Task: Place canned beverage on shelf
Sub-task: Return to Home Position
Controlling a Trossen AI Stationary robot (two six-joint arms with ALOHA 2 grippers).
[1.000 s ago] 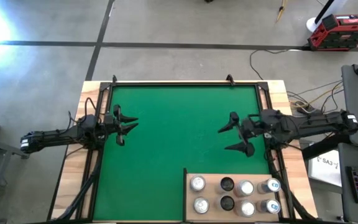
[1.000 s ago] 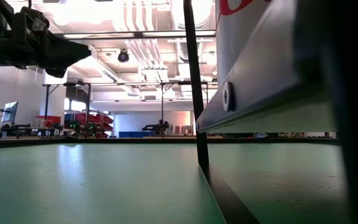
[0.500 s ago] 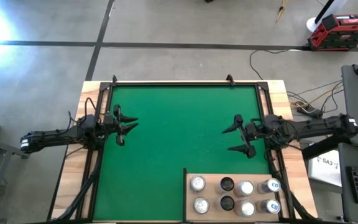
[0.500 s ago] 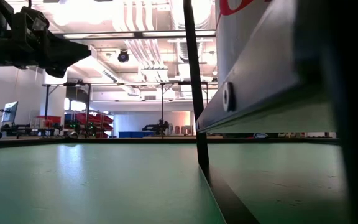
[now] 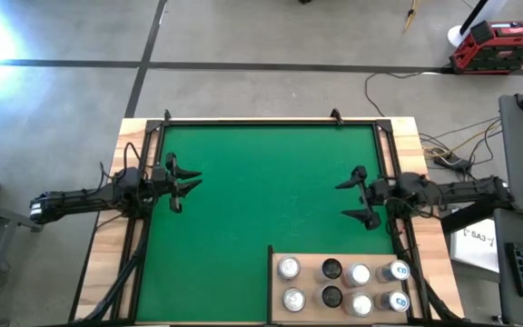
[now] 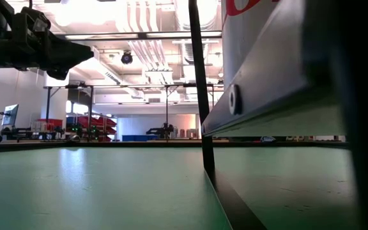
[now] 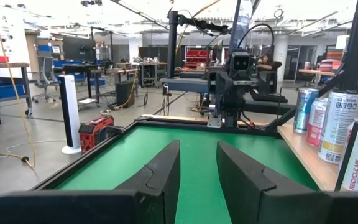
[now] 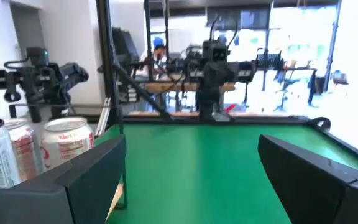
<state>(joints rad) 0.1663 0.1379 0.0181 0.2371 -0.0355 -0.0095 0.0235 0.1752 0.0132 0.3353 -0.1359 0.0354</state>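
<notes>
Green mat (image 5: 261, 209) covers the bench (image 5: 105, 263), bare through the middle. Shelf (image 5: 311, 263) sits in the mat's corner on the right arm's side, with eight cans (image 5: 359, 274) upright on it in two rows. Right claw (image 5: 343, 200) spread wide, empty, over the mat near its right edge, apart from the shelf. Left claw (image 5: 187, 188) parted, empty, waiting at the left edge. Judgement: draw the right arm back level, wrist clear of the can tops, and finish mirroring the left.
</notes>
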